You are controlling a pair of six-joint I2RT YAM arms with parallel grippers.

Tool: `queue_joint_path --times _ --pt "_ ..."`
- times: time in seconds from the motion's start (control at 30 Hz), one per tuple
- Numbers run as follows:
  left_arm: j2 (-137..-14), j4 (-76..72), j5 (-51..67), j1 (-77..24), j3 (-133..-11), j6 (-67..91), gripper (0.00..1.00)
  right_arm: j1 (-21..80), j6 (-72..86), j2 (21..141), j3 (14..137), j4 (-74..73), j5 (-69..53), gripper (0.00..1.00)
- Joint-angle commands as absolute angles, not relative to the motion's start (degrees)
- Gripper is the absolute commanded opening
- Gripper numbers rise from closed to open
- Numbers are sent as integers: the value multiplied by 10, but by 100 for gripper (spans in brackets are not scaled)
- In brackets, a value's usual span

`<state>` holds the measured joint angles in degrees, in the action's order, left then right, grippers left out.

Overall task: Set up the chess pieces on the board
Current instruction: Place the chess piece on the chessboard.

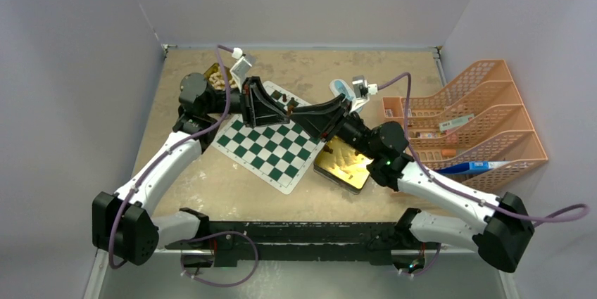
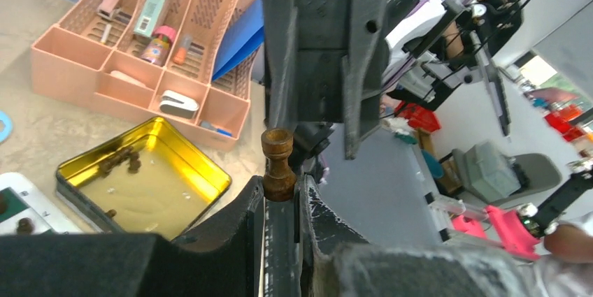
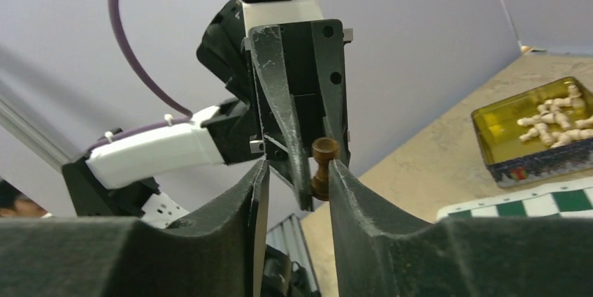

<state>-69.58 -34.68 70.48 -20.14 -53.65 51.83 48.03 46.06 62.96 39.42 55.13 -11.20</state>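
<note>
My left gripper (image 2: 281, 191) is shut on the base of a dark brown chess piece (image 2: 277, 168) and holds it in the air above the far corner of the green and white board (image 1: 267, 145). My right gripper (image 3: 295, 171) is open, its jaws on either side of that piece (image 3: 323, 168), whose side is against my right-hand finger (image 3: 349, 192). In the top view the two grippers meet tip to tip, left (image 1: 281, 107) and right (image 1: 294, 113). A few dark pieces (image 1: 280, 95) stand on the board's far edge.
A gold tin (image 1: 343, 164) with a few brown pieces lies right of the board, also in the left wrist view (image 2: 143, 178). A second gold tin (image 3: 538, 129) with cream pieces lies at the far left (image 1: 215, 77). A pink desk organiser (image 1: 472, 123) stands at the right.
</note>
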Motion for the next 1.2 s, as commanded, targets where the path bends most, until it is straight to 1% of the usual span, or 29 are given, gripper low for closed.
queue_joint_path --times 0.0,0.07,0.23,0.37,0.43,0.57,0.63,0.8,0.93,1.03,1.17 --pt "-667 -155 713 -203 -582 290 0 484 335 585 487 410 -139 40" --pt "-664 -101 711 -203 -588 238 0 484 294 588 532 329 -147 41" --pt "-654 -19 693 -203 -585 147 0 484 214 633 637 136 -185 44" --pt "-642 28 671 -203 -583 104 0 484 189 660 688 65 -183 45" --pt "-637 32 669 -203 -581 98 0 484 184 668 701 46 -181 45" --pt "-633 47 664 -203 -584 82 0 483 177 694 727 3 -201 42" --pt "-632 60 660 -203 -586 69 0 483 183 702 727 1 -217 39" --pt "-632 63 657 -203 -584 56 0 483 215 707 708 16 -226 38" --pt "-636 67 655 -203 -585 52 0 482 224 706 699 11 -209 38" --pt "-636 70 655 -203 -585 48 0 471 235 699 683 16 -207 42" --pt "-637 71 655 -203 -581 43 0 445 254 698 670 21 -220 41"
